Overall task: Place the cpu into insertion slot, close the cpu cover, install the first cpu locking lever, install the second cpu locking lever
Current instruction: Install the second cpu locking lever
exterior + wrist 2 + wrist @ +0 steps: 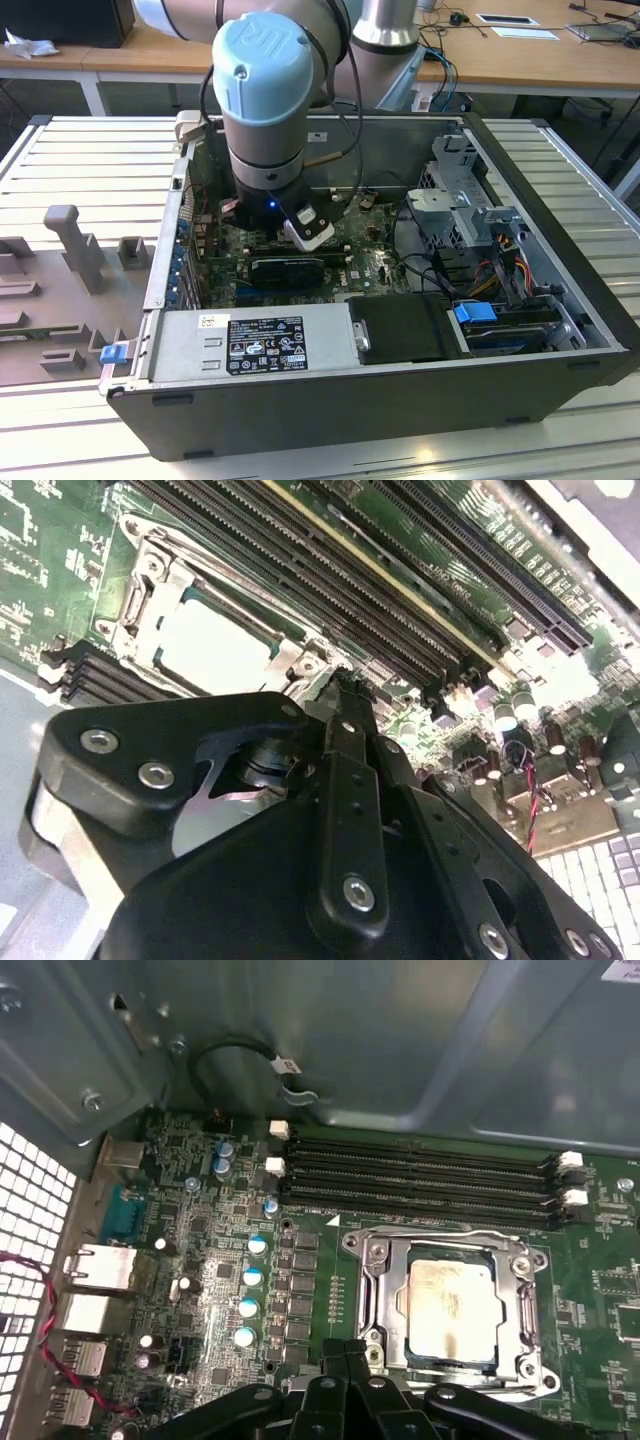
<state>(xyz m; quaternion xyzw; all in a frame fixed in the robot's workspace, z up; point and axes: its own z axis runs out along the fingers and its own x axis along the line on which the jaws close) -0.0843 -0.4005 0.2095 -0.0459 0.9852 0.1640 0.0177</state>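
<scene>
Cpu (452, 1305): seated flat in the insertion slot (447, 1252), silver-grey top face upward and level with the surrounding frame. Placement is judged done.

Cpu cover (383, 1295): lowered over the chip, whose face is seen through the central window; the frame is laid flat on the socket edges. Closing is judged done.

Locking levers: thin metal parts are seen along the socket sides in both wrist views, but whether either lever is hooked under its catch cannot be told. These two steps are therefore counted as not confirmed.

Gripper (348, 1352): fingertips are pressed together, with nothing seen pinched between them. In both wrist views the tips are held just beside one corner of the socket, low over the green motherboard (200, 1290), near the cover frame; contact cannot be told.

Memory slots (420, 1175): long and black, ranged just beyond the socket's far edge, untouched.

Arm (265, 90): in the exterior view it is lowered into the open computer case (540, 210), with the wrist over the board. The grey power-supply box (250, 342) is found at 6 o'clock from the wrist, and the drive cage (455, 195) at 3 o'clock.
</scene>
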